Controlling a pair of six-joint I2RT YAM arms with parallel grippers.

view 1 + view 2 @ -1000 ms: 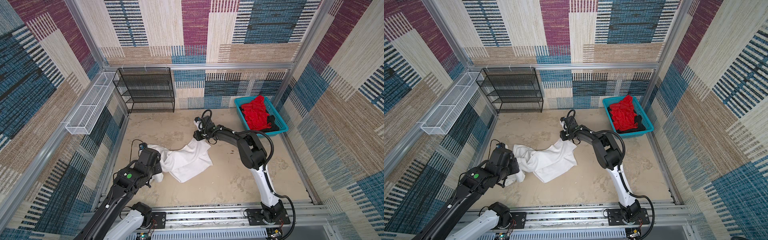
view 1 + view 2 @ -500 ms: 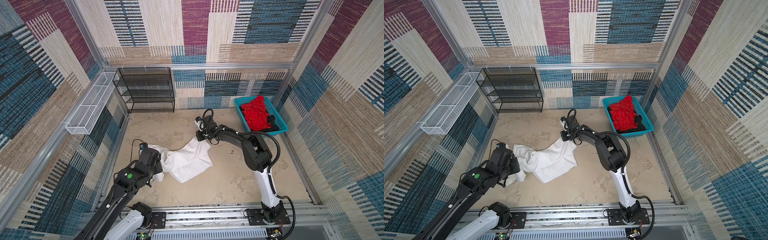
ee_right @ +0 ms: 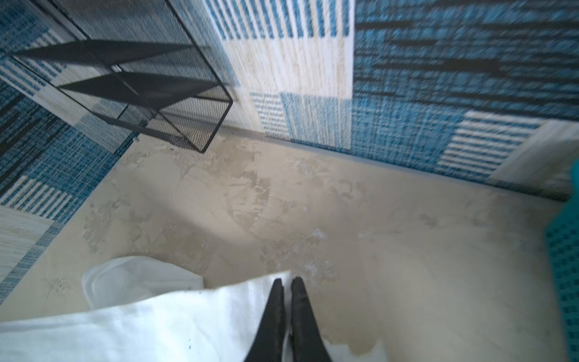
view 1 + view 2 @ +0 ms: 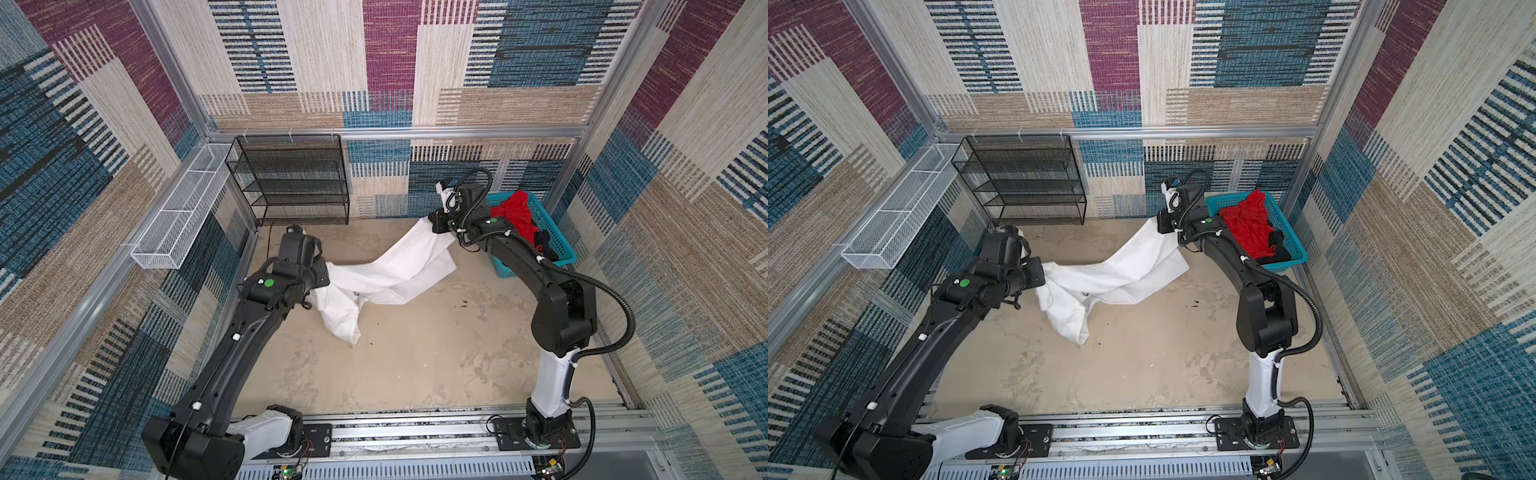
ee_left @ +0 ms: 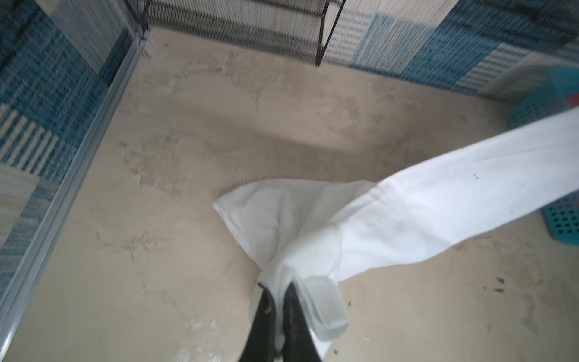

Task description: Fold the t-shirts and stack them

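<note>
No legible text, brand, number or sign in any view.
Only wordless marks: a round green dot (image 4: 269, 283) on the casing of the left arm (image 4: 245, 332), and a second green dot (image 4: 1203, 221) on the casing of the right arm (image 4: 1229, 262), both plain, without lettering.

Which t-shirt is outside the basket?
The white t-shirt: it is held between the left gripper and right gripper, both shut on it. The red t-shirt and black t-shirt lie in the turquoise basket.
</note>
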